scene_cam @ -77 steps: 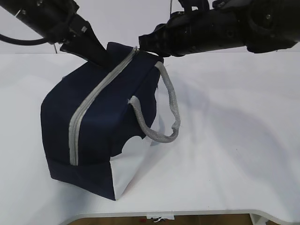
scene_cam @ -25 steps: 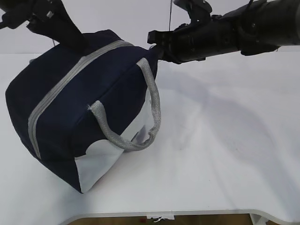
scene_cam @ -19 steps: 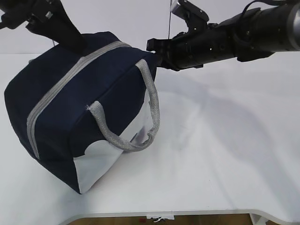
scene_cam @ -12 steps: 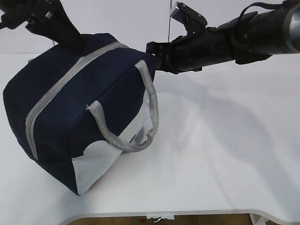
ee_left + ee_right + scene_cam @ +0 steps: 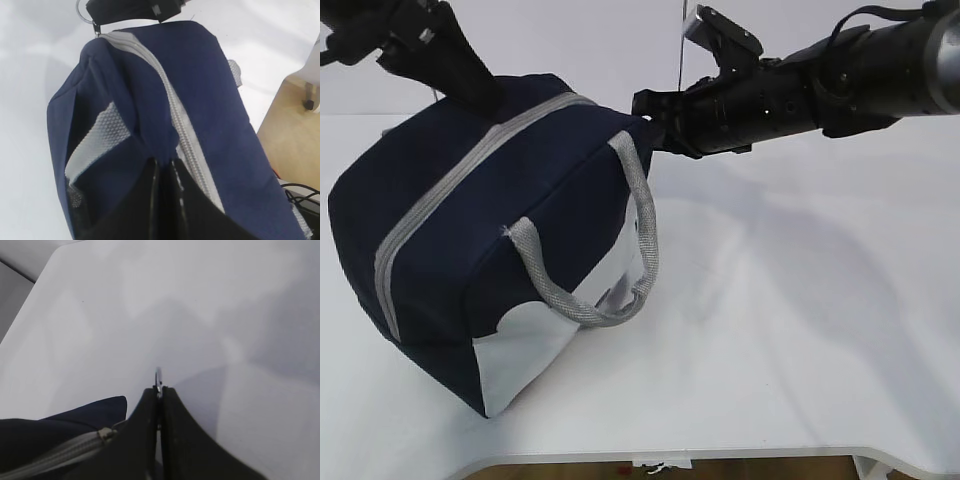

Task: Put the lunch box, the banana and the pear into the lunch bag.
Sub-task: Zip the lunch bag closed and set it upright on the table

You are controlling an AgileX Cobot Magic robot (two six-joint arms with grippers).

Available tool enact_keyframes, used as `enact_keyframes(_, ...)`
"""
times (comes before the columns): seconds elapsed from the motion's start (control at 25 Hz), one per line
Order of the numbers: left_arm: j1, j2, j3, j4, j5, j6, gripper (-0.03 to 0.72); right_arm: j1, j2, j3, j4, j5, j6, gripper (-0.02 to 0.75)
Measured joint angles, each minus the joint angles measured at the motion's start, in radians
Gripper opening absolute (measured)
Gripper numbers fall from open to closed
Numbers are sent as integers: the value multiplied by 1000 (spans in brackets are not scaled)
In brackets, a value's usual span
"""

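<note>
Left arm enters from the top left corner, slanting down and to the right; left hand (image 5: 485, 95) has its dark fingers pressed together, pinching a fold of fabric at the bag (image 5: 470, 250) top beside the zipper. Right arm reaches in from the right edge, nearly horizontal, wrist slightly raised; right hand (image 5: 650, 108) sits at the bag's far upper end, fingers (image 5: 145, 440) clamped tight on the thin metal ring pull (image 5: 158, 376).

White table (image 5: 800, 330), soft shadows; pale wall (image 5: 600, 50) behind; wooden panel (image 5: 290, 130) beside table.
</note>
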Motion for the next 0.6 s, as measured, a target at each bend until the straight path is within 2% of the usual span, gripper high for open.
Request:
enact_keyframes(0.4, 0, 33, 0, -29, -1, 9, -2, -2, 4, 0, 0, 36, 0, -1)
enact_keyframes(0.6, 0, 77, 0, -87, -9, 52, -2, -6, 10, 0, -4, 70, -26, 67)
